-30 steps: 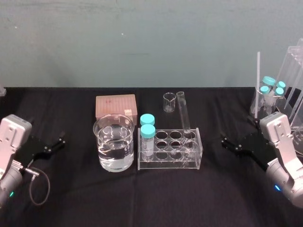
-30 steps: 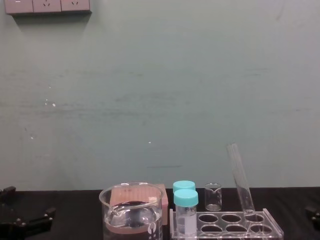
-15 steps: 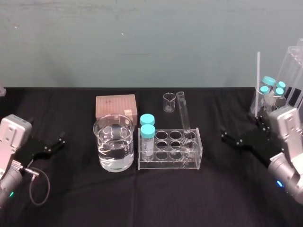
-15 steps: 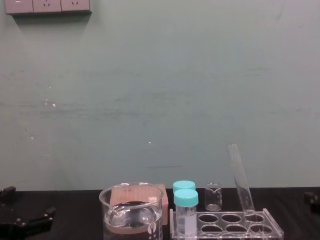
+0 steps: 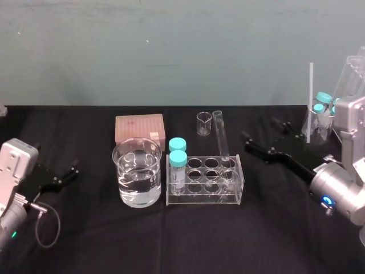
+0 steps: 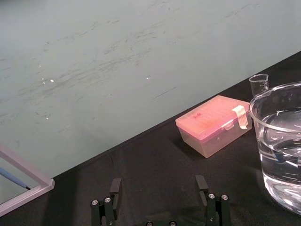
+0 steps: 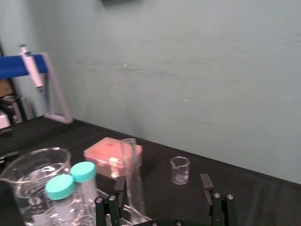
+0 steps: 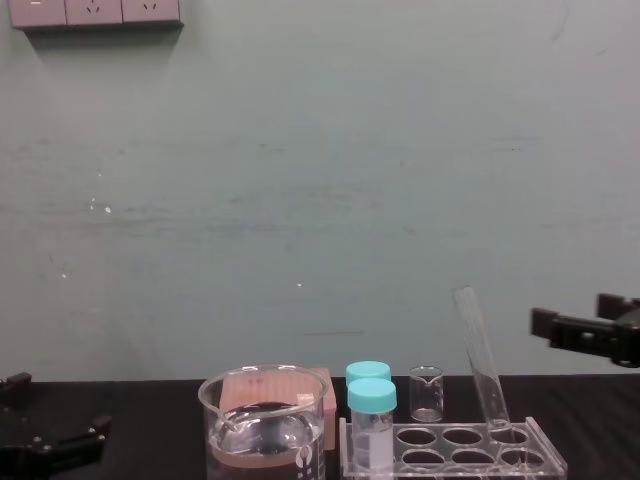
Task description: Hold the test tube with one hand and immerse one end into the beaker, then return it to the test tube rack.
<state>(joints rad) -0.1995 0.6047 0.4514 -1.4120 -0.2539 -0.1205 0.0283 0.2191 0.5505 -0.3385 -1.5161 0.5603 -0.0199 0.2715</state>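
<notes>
The tube (image 5: 222, 138) is long, thin, clear and capless. It stands in a back-row hole at the right end of the rack (image 5: 202, 200), leaning left, its top well above the rack. The rack is clear acrylic with round holes and sits flat on the table. Just to its left stands the beaker (image 5: 137, 171) (wide, clear, about half full of clear liquid), upright. The right gripper (image 5: 260, 129), fingers apart, hangs right of the tube, not touching it.

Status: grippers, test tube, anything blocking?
Right gripper open, raised right of test tube rack. Left gripper open, parked far left. Test tube leaning in rack, untouched. Path unobstructed.
</notes>
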